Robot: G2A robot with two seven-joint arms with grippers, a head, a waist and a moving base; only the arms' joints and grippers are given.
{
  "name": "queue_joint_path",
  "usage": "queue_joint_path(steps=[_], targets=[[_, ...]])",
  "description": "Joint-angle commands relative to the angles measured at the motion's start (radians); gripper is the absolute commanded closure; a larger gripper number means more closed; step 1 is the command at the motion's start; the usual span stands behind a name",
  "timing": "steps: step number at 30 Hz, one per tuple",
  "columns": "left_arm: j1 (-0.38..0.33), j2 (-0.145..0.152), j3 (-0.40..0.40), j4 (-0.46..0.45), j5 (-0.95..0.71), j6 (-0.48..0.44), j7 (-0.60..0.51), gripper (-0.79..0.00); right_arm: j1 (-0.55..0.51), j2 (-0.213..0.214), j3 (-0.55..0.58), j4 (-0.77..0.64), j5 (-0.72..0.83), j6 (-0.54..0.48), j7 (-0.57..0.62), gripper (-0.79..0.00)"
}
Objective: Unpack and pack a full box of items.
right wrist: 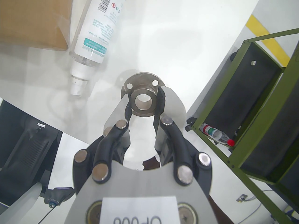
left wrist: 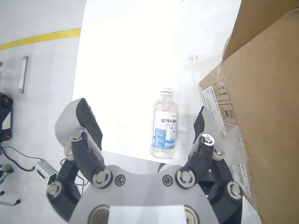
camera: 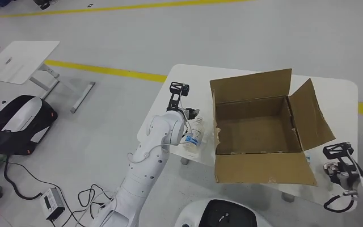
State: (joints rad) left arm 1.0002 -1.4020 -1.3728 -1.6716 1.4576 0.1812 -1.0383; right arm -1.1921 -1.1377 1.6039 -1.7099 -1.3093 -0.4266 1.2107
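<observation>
Bottle carries a blue-printed label; box side — up-arrows, handling symbols, a sticker; spray bottle — barcode and a round red sign.

Seen from above, a white tabletop carries an open cardboard box, its flaps spread outward; a clear bottle with a blue and white label lies on its side just beside the box's left wall, near the tabletop's edge; the left end effector hangs by the bottle's cap end; the right end effector sits at the tabletop's near right corner; yellow lines cross the grey floor.
</observation>
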Motion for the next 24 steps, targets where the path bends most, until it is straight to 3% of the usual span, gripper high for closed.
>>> queue_joint_path(steps=[1, 3, 5, 7, 8, 9, 15, 17, 24], targets=[[0.000, 0.000, 0.000, 0.000, 0.000, 0.000, 0.000, -0.785, 0.011, 0.001, -0.011, 0.021, 0.016, -0.010, 0.001, -0.062], [0.000, 0.000, 0.000, 0.000, 0.000, 0.000, 0.000, -0.785, 0.021, 0.003, -0.020, 0.032, 0.014, -0.026, 0.006, -0.351], [0.000, 0.000, 0.000, 0.000, 0.000, 0.000, 0.000, -0.785, 0.026, 0.004, -0.024, 0.039, 0.014, -0.022, 0.004, -0.385], [0.000, 0.000, 0.000, 0.000, 0.000, 0.000, 0.000, -0.785, 0.029, 0.006, -0.026, 0.039, 0.018, -0.023, 0.002, -0.533], [0.000, 0.000, 0.000, 0.000, 0.000, 0.000, 0.000, -0.785, 0.030, 0.007, -0.026, 0.037, 0.020, -0.024, 0.001, -0.708], [0.000, 0.000, 0.000, 0.000, 0.000, 0.000, 0.000, -0.785, 0.030, 0.008, -0.024, 0.035, 0.022, -0.023, 0.001, -0.785], [0.000, 0.000, 0.000, 0.000, 0.000, 0.000, 0.000, -0.785, 0.020, 0.016, 0.019, -0.012, 0.068, 0.003, -0.004, -0.785], [0.000, 0.000, 0.000, 0.000, 0.000, 0.000, 0.000, -0.785, 0.013, 0.019, 0.052, -0.059, 0.107, 0.025, -0.014, -0.733], [0.000, 0.000, 0.000, 0.000, 0.000, 0.000, 0.000, -0.785, -0.004, 0.029, 0.243, -0.345, 0.281, 0.140, -0.028, -0.757]])
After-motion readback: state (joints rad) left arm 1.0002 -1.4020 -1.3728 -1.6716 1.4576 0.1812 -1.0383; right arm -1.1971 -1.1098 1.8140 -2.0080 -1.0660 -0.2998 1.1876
